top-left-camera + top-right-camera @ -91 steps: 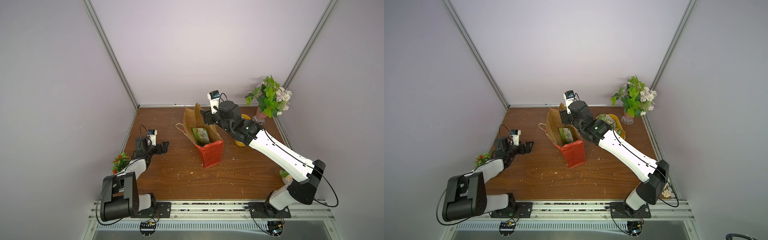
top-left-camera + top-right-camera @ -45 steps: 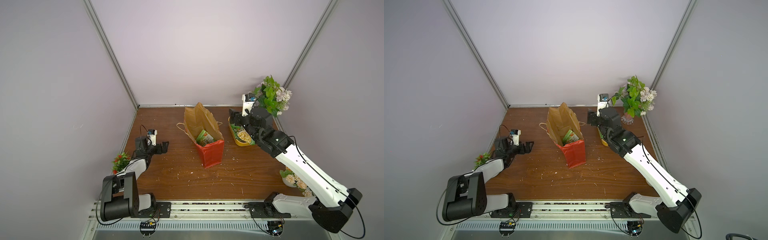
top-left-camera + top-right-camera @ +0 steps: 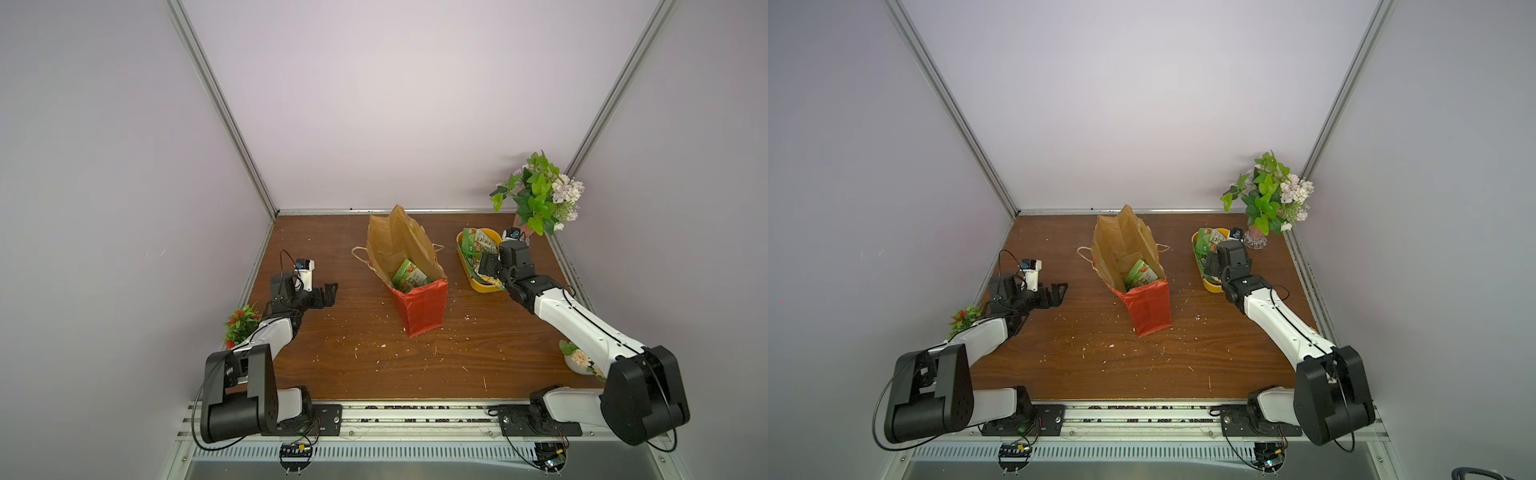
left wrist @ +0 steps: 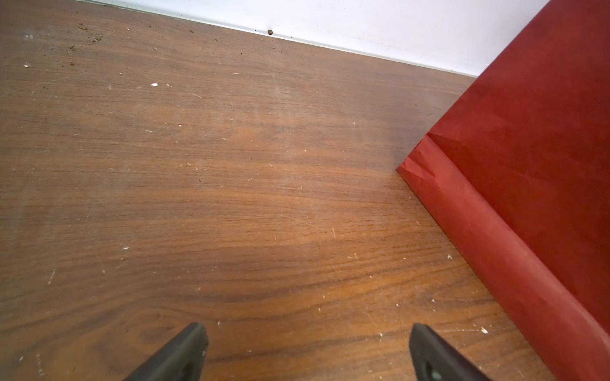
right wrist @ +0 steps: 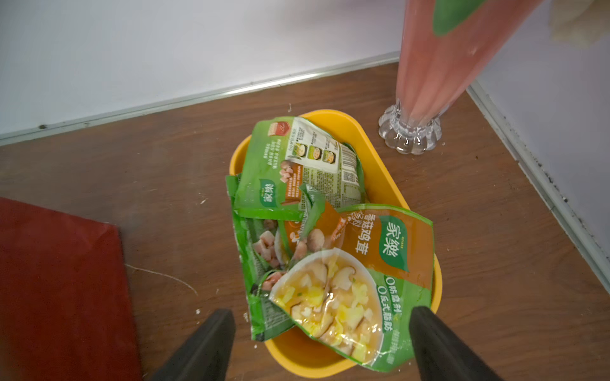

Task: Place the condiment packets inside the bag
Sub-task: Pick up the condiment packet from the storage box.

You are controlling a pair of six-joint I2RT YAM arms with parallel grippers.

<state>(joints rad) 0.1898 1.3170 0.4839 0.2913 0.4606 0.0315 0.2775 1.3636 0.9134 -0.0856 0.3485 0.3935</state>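
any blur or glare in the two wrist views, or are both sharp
Right wrist view: the pink vase and the green leaf are smeared out of focus; the top condiment packet carries soft glare streaks, print legible. Left wrist view: the wooden table and the red bag are crisp, no glare.

A: What's the tall red paper bag (image 3: 422, 311) like?
Me: Matt, creased outside; raw brown kraft inside. The green-and-orange condiment packets (image 5: 346, 280) are glossy, crinkled film.
A: And the rounded yellow plastic tub (image 5: 379, 171) at the bag's three o'clock?
Me: Smooth, slightly shiny. My right claw (image 5: 321, 310) is matt black; the brown wood-grain tabletop (image 4: 231, 198) looks dull and scratched.
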